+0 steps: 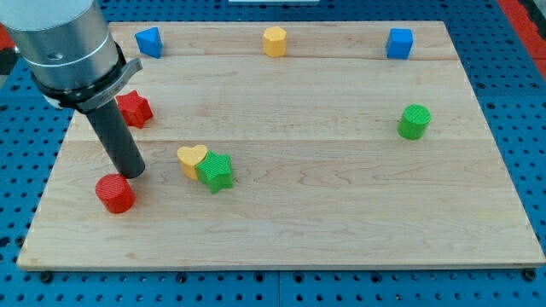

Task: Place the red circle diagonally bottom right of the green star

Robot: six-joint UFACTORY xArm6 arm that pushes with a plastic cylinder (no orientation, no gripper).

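Note:
The red circle lies near the board's lower left. The green star lies to its right, touching a yellow heart on the star's upper left. My tip stands just above and slightly right of the red circle, close to or touching its top edge, and left of the yellow heart.
A red star sits behind the rod at the left. A blue block, a yellow hexagon and a blue cube line the top edge. A green cylinder stands at the right. The wooden board rests on a blue pegboard.

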